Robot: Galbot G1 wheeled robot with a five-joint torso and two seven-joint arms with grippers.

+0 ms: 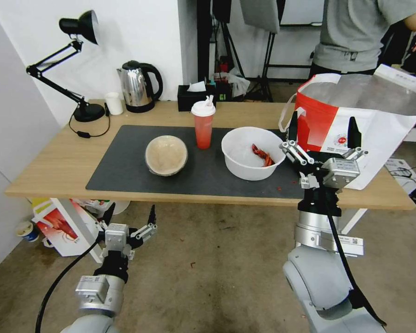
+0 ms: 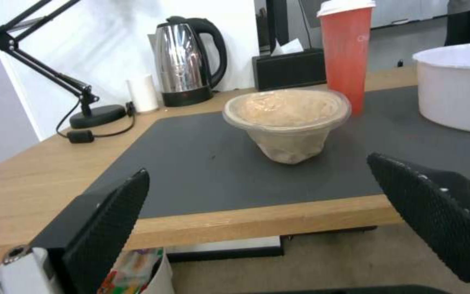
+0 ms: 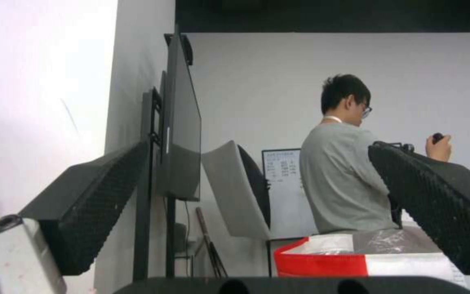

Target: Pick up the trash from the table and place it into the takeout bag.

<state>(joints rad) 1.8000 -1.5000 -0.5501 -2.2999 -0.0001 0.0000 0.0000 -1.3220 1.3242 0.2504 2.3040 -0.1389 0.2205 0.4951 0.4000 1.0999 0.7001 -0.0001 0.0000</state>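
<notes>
Trash all still on table, nothing bagged yet.

Long light-wood table w/ dark grey mat holds all 3 items: beige round bowl at approx 9 o'clock of the mat centre, red translucent drink cup w/ white lid at 12, large white plastic bowl w/ red scraps at 3. Boxy white takeout bag w/ red panel and foil lining stands open at the far 3 o'clock end. Right gripper is raised betw. white bowl and bag, jaws spread wide, holding nothing. Left gripper hangs low off the near edge, 7 o'clock, also wide open and empty, facing the beige bowl. Judging by this, 0 of 3 done; every pick and drop remains.
</notes>
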